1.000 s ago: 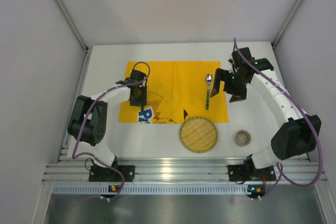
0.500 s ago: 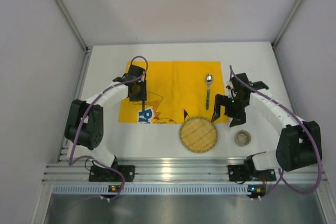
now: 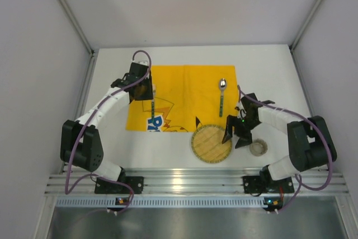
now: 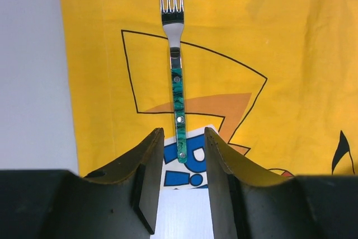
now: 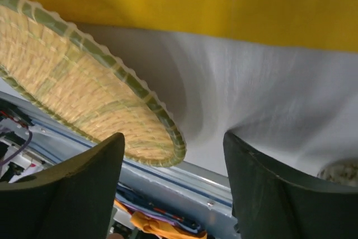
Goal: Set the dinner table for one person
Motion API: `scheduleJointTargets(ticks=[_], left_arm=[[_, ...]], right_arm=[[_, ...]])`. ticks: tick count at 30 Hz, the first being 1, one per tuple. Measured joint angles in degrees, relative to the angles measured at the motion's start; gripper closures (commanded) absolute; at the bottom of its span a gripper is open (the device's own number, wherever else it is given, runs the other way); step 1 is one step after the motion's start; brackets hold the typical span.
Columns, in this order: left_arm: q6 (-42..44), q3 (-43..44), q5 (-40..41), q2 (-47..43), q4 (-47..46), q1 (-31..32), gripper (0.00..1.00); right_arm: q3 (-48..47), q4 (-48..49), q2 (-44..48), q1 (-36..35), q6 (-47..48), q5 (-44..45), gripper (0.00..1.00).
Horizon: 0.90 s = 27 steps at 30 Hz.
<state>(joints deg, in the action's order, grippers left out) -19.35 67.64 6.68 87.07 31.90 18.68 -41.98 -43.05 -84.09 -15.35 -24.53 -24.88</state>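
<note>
Pale walls point(image 3: 184, 4) enclose a white counter point(image 3: 268, 71) with a yellow mat point(image 3: 190, 82) at its middle. A fork point(image 4: 177, 82) lies along the mat's left part and a spoon point(image 3: 222, 96) along its right part. A woven plate point(image 3: 211, 144) sits at the mat's near edge, with a cup point(image 3: 258, 148) off its near right corner. The left arm reaches to the mat's far left corner. The left tool point(image 4: 183, 138) is spread, and the fork's handle end shows between its fingers, touching neither. The right arm folds low by the mat's near right corner, the right tool point(image 3: 236, 137) spread wide between plate and cup.
</note>
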Motion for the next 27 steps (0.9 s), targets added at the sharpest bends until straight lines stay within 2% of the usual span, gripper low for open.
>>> scheduleJointTargets(ticks=[2, 3, 5, 6, 8, 12, 15, 18, 22, 27], left_arm=[[0.0, 0.0, 0.3, 0.0, 0.5, 0.0, 0.6], [0.1, 0.0, 0.5, -0.1, 0.9, 0.0, 0.6], [0.2, 0.0, 0.9, -0.2, 1.5, 0.0, 0.61], [0.4, 0.0, 1.0, -0.2, 1.8, 0.0, 0.61], [0.6, 0.0, 1.3, -0.5, 2.0, 0.0, 0.61], [1.1, 0.0, 1.7, -0.8, 2.2, 0.0, 0.62], [1.1, 0.0, 1.8, -1.0, 2.4, 0.0, 0.62], [1.1, 0.0, 1.8, -1.5, 2.4, 0.0, 0.62], [1.1, 0.0, 1.8, -1.9, 2.4, 0.0, 0.62], [1.1, 1.4, 1.7, -1.7, 2.8, 0.0, 0.63]], right_arm=[[0.0, 1.8, -1.2, 0.0, -0.1, -0.8, 0.46], [0.0, 2.5, -1.7, -0.1, -0.1, -1.0, 0.61], [0.1, 4.3, -2.7, -0.3, -0.2, -1.3, 0.73], [0.3, 5.1, -3.1, -0.3, -0.4, -1.4, 0.86], [0.8, 6.0, -3.5, -0.3, -0.4, -3.5, 0.99], [0.9, 7.1, -2.8, -0.3, -0.1, -8.4, 1.0], [0.7, 5.6, 0.2, -0.5, 0.0, -7.8, 1.0], [-2.6, 0.1, 4.9, -1.4, 0.8, -4.9, 1.0], [-13.4, -6.7, 6.6, -1.8, 1.5, -0.4, 1.0], [-28.7, -7.8, 1.9, -1.8, 1.1, -0.5, 1.0]])
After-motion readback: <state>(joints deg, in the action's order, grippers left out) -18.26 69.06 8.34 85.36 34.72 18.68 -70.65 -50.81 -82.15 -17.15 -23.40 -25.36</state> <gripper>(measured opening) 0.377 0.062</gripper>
